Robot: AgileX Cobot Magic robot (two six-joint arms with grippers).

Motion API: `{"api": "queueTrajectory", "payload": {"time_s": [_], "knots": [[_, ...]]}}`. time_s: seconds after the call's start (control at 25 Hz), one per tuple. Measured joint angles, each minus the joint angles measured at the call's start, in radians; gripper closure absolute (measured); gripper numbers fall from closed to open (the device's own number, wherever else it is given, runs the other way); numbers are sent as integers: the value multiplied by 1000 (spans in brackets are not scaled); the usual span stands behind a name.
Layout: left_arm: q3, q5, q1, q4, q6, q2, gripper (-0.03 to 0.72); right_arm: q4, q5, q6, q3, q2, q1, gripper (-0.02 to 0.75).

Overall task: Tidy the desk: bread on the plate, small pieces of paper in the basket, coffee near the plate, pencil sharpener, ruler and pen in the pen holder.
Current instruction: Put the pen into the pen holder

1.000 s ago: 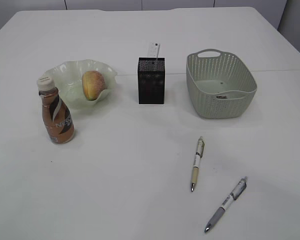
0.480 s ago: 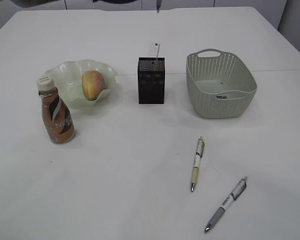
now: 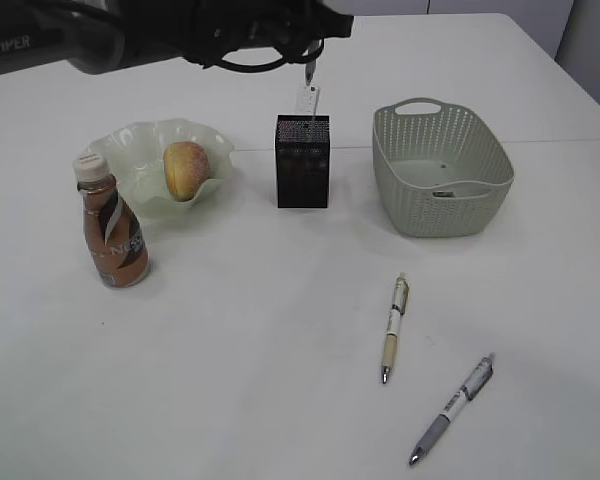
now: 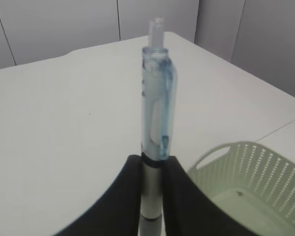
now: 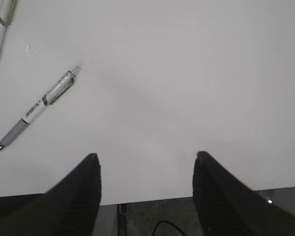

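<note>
The left gripper (image 4: 151, 196) has its two black fingers (image 4: 123, 196) pinched on a clear blue pen (image 4: 156, 108), which stands upright between the jaws, clicker end up and the silver part of its barrel in the pinch. Just to the right of those jaws and lower down sits the grey-green basket (image 4: 250, 172). From across the room the left arm comes in along the top, and the held pen (image 3: 309, 72) hangs above the black mesh pen holder (image 3: 302, 161), where the clear ruler (image 3: 306, 100) already pokes out of the top.

The right gripper (image 5: 146, 189) hangs over bare desk (image 5: 187, 73) with its jaws spread wide and nothing between them. Up and to the left of those jaws lies a grey-grip pen (image 5: 37, 110), and beyond it, at the far upper left, the end of a beige pen (image 5: 0, 34).

On the table, both loose pens lie in front of the basket (image 3: 442, 170): the beige pen (image 3: 394, 328) and the grey-grip pen (image 3: 452, 408). The bread (image 3: 185, 169) rests in the ruffled green plate (image 3: 130, 145), and the coffee (image 3: 111, 222) bottle stands upright just beside that plate.
</note>
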Motion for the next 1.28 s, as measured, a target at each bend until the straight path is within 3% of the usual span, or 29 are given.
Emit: {"api": "queueTrajectory", "payload": {"time_s": [1.28], "knots": [[0, 46, 42, -31, 0, 81, 614, -2, 0, 6, 0, 0, 0, 271]]}}
